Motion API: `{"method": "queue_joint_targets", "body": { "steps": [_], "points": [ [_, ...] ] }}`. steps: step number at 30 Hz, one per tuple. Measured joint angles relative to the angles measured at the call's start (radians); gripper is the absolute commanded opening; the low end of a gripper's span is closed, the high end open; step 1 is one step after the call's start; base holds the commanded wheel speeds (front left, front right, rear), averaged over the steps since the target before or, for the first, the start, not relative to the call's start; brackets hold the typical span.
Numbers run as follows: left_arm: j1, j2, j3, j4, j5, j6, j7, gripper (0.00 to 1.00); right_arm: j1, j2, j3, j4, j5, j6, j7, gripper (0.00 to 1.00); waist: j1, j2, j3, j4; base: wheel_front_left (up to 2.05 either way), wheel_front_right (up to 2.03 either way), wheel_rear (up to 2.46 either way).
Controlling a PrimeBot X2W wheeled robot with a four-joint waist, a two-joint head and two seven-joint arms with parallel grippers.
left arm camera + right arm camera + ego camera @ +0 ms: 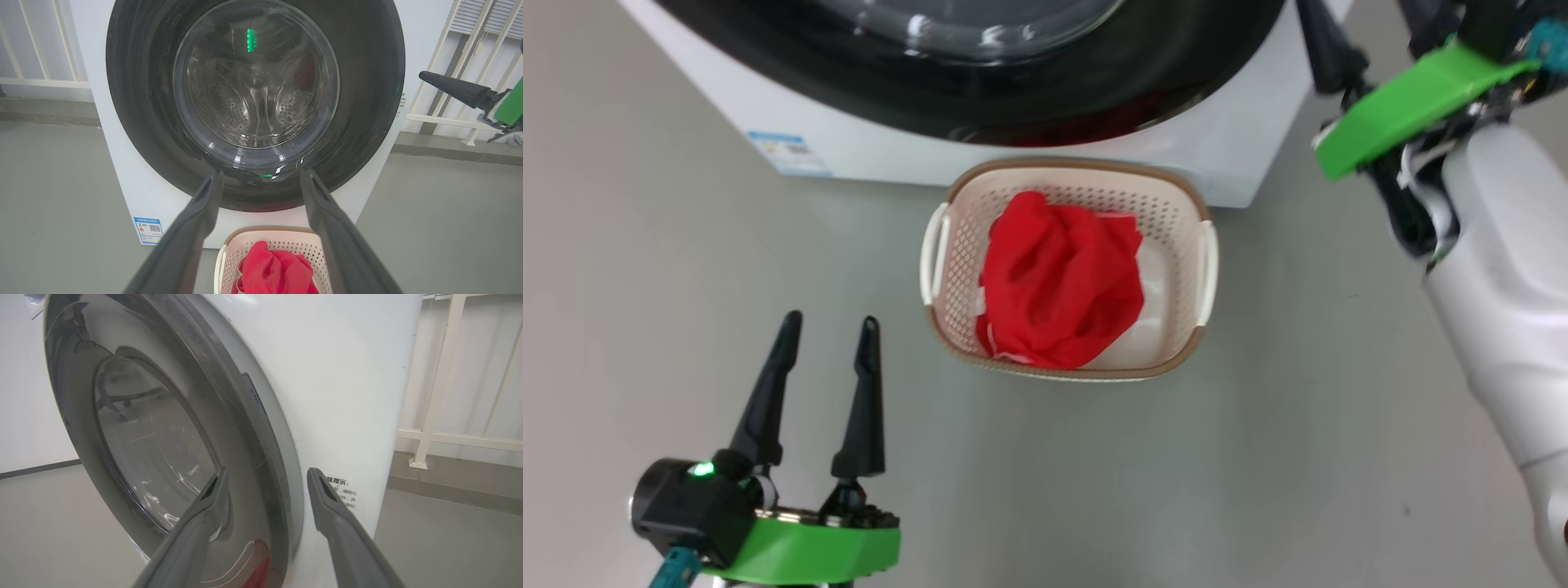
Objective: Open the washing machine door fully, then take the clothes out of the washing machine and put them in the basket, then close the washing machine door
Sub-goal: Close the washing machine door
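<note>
Grey floor [686, 245] bears the basket [1180, 214] and washing machine [1217, 139], pale railing [433, 396] behind; left fingers [768, 392] and right fingers [343, 533] spread empty.

1. L gripper [832, 318]: had 2 long black fingers, wide at base, tapering to rounded tips.
2. Behind it were the L green plate [809, 551], bright and flat, a black round housing [682, 502] w/ a lit green LED [701, 469], and a teal connector [676, 567] underneath.
3. R forearm [1503, 310]: was a smooth white shell.
4. R green plate [1409, 106] was the same colour; black cables [1405, 216] + white wires were bunched under it.
5. R gripper [268, 473]: fingers looked dark grey up close, and one had a slot-like recess near the tip.
</note>
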Motion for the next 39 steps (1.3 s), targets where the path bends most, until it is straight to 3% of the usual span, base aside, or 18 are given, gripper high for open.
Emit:
{"method": "queue_joint_targets", "body": {
  "steps": [8,18,39],
  "points": [
    [0.004,0.008,0.040,0.008,0.002,0.024,0.000,1.00,0.136,0.009,-0.037,-0.096,-0.057,0.000,0.000,1.00,0.0000,0.0000,-0.050,-0.074,0.00,0.00,0.00],
    [0.070,0.044,0.066,0.015,-0.019,0.025,0.003,1.00,0.341,0.019,-0.112,-0.223,-0.117,0.000,0.000,1.00,0.0000,0.0000,-0.148,-0.184,0.00,0.00,0.00],
    [0.212,0.081,0.089,-0.020,-0.074,0.004,0.016,1.00,0.702,0.004,-0.228,-0.399,-0.106,0.000,0.000,1.00,0.0000,0.0000,-0.330,-0.291,0.00,0.00,0.00]
  ]
}}
